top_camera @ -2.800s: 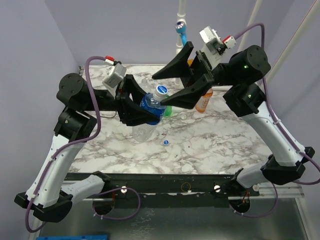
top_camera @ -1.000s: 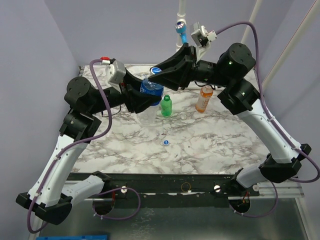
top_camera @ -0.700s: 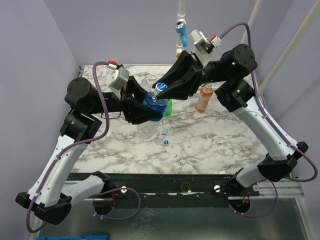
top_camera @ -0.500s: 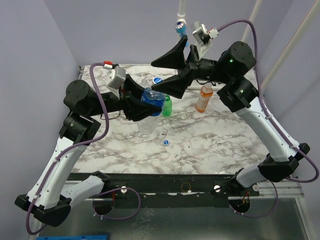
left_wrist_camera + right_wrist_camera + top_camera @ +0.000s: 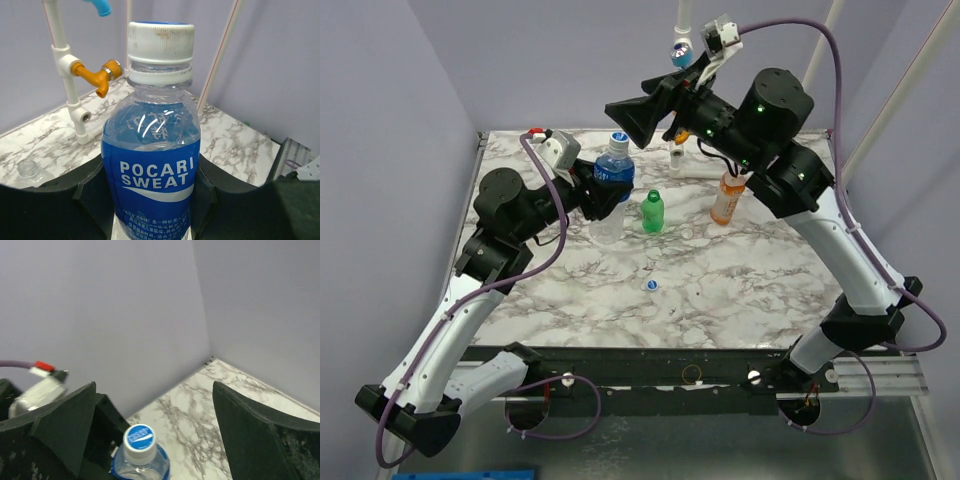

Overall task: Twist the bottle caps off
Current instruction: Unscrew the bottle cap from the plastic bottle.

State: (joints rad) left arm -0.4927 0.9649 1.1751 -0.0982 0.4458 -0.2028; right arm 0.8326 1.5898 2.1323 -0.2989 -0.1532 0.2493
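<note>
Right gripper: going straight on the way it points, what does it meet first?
Probably the cap of the blue-label bottle, sitting ahead between the right gripper's open fingers. It lies low in the wrist view, so the gripper might pass over it to the purple wall; depth is unclear.

A robotics lab test cell: plain lavender walls (image 5: 390, 120) box in a marble-patterned tabletop (image 5: 760, 275). A left arm (image 5: 440, 340) and a right arm (image 5: 855, 255) are bolted to a black rail (image 5: 650, 365) at its near edge. White PVC pipework (image 5: 61, 35) with an orange tap (image 5: 102, 75) stands at the far edge.
</note>
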